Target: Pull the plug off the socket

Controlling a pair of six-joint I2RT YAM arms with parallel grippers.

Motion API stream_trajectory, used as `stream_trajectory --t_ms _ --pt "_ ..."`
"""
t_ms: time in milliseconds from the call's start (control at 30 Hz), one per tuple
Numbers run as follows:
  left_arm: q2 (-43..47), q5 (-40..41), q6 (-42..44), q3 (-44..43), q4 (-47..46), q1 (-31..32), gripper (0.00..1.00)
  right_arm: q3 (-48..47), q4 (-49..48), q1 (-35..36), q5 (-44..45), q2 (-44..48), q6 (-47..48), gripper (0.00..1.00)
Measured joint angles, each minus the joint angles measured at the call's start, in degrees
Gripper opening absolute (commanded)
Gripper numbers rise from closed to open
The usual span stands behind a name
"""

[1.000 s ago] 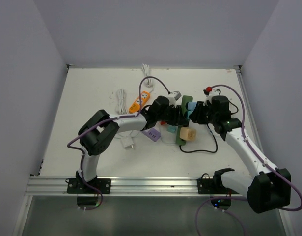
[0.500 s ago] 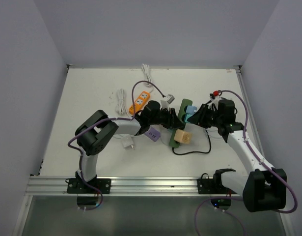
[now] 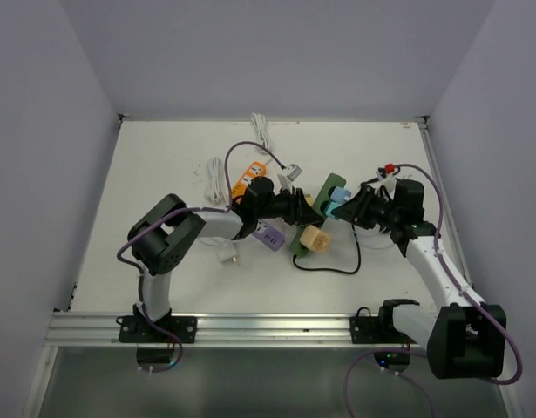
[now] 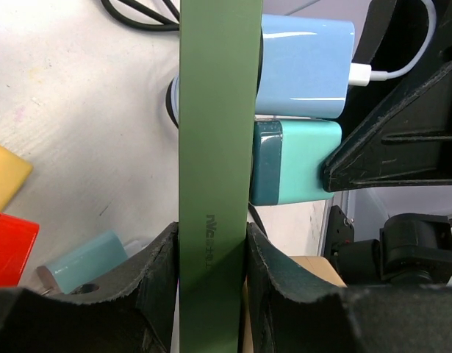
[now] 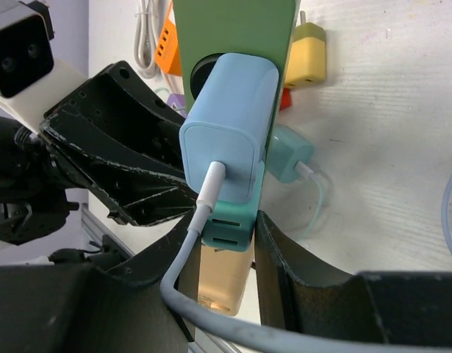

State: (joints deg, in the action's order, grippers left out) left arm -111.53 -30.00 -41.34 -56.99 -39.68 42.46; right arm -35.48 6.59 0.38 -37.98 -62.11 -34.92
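Observation:
The socket is a green power strip [image 3: 319, 193] held up off the table; my left gripper [image 4: 209, 250] is shut on its narrow body [image 4: 214, 147] from both sides. A teal plug [image 5: 229, 229] sits against the strip's face, and my right gripper [image 5: 226, 235] is shut on it. In the left wrist view the teal plug [image 4: 295, 170] still touches the strip. Beside it a light blue plug [image 5: 229, 125] with a white cable is also seated in the strip. A tan plug [image 3: 315, 239] sits at the strip's near end.
An orange power strip [image 3: 247, 178] and a coiled white cable [image 3: 215, 178] lie behind my left arm. A purple adapter [image 3: 269, 235] and a white adapter [image 3: 226, 256] lie to its near side. A black cable [image 3: 337, 266] loops in front. A yellow plug [image 5: 308, 59] lies on the table.
The green strip has swung, its near end with the tan plug moving left. Both grippers moved with it and kept their grips.

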Motion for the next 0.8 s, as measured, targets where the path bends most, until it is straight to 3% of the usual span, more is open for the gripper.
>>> stream_trajectory --t_ms 133,367,500,633,800 --pt "0.1 0.5 0.6 -1.0 1.9 0.7 0.0 -1.6 4.6 1.7 4.0 1.8 2.6 0.0" --pt "0.3 8.9 4.6 -7.2 15.5 3.4 0.0 -6.1 9.0 13.4 24.0 1.5 5.5 0.0" --pt "0.3 13.5 5.9 -10.8 22.7 4.7 0.0 -7.5 11.0 16.1 31.6 0.9 5.7 0.0" --pt "0.2 15.1 6.4 -11.9 24.8 5.3 0.0 -7.7 12.1 16.7 34.0 1.0 6.1 0.0" --pt "0.2 12.0 4.5 -8.5 19.4 4.1 0.0 -7.3 11.4 16.1 32.2 1.1 5.5 0.0"
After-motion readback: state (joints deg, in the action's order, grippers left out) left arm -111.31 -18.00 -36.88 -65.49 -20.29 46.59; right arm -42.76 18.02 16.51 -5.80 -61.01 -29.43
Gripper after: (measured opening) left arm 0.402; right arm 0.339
